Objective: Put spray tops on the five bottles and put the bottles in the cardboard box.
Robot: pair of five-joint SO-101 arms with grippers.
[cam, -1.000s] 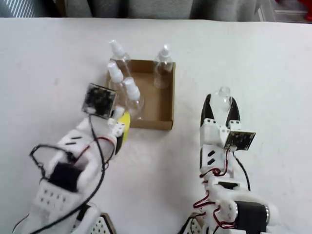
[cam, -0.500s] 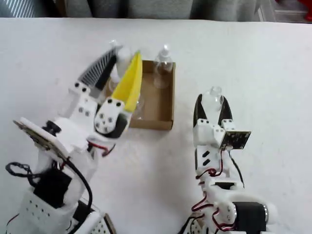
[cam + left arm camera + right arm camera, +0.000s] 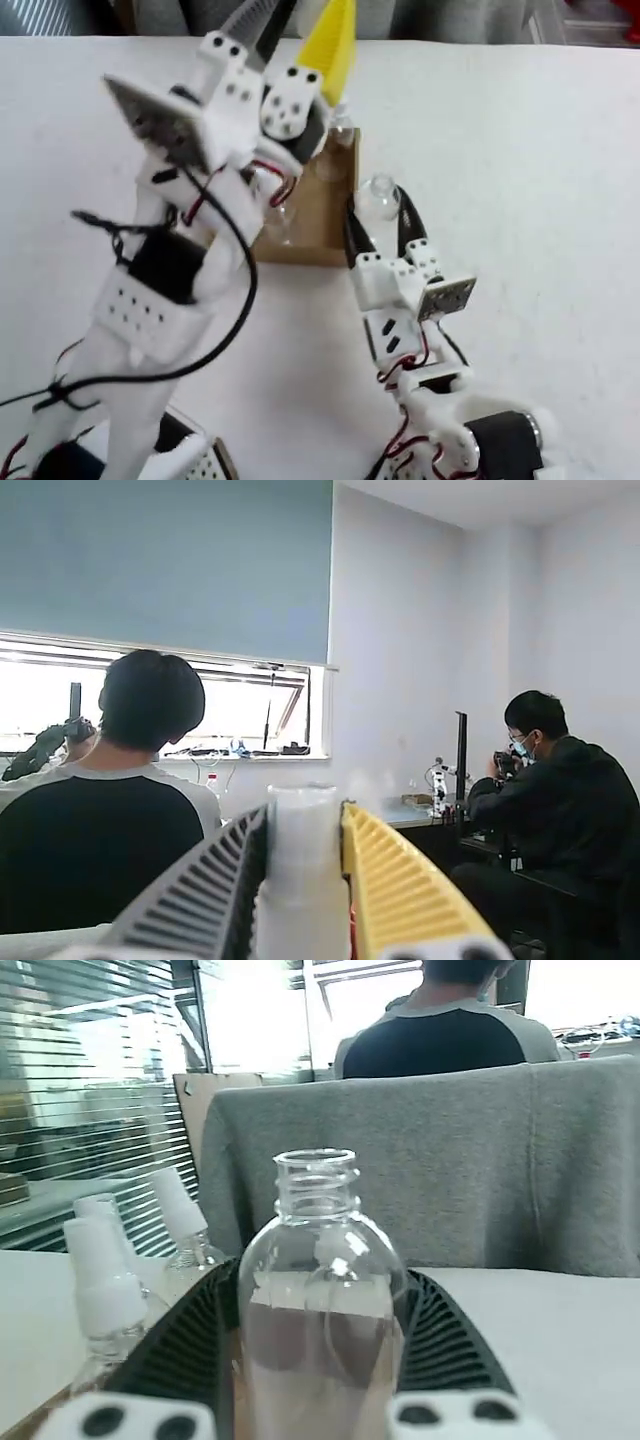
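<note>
Bottle with no top is upright in the right gripper, and it is a firm-looking hold: the two black jaws are spread only as wide as the bottle's body and press on it from both sides. In the right wrist view the same bottle stands square between those jaws, its threaded neck open and bare. It is just outside the cardboard box, close by the box's right wall, over the white table. I cannot tell whether its base touches the table.

Up high, the left gripper is raised well above the box, grey jaw on one side and yellow jaw on the other, pointing away across the table. The left wrist view gives the answer on its grip: the left gripper is closed on a spray top, a white cylinder pinched upright between the ribbed grey and yellow jaws, with both jaws touching it.

Inside the box, a spray-topped bottle peeks out beside the left arm near the far right corner, and another is partly hidden under that arm near the front wall. From the right wrist view, three capped bottles stand close together to the left of the held bottle, on the box's side.
</note>
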